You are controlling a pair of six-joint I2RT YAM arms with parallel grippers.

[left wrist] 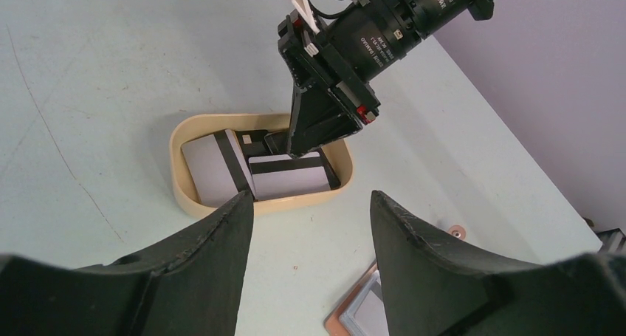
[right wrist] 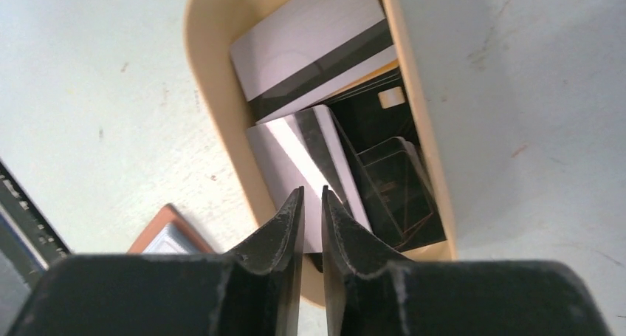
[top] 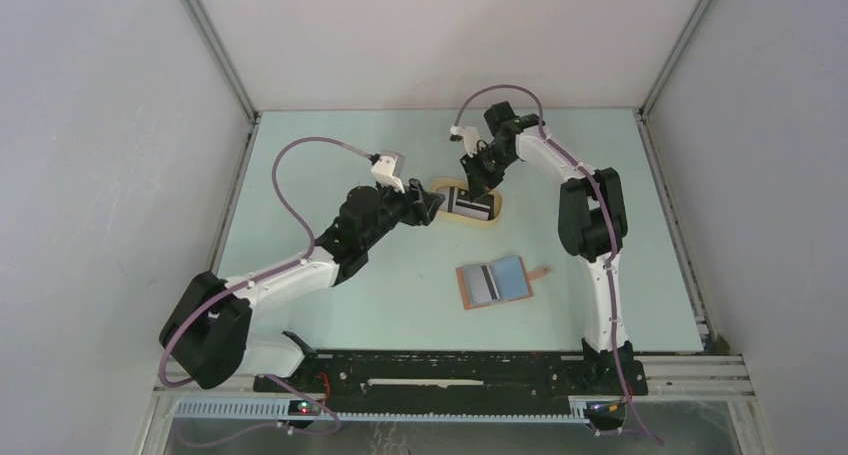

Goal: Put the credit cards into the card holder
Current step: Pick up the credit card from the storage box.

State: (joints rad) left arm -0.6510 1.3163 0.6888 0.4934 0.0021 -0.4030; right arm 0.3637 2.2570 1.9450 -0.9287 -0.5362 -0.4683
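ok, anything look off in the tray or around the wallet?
One striped card in the beige tray lies roughly flat among the other cards, right at the tips of the right gripper. The card holder lies open and looks fine.

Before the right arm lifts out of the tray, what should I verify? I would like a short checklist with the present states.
1. Right gripper holds the striped credit card: cannot tell; its jaws are nearly closed at the card.
2. Left gripper open and empty: ok.
3. Card holder lies open: ok.
4. Table between tray and card holder bare: ok.
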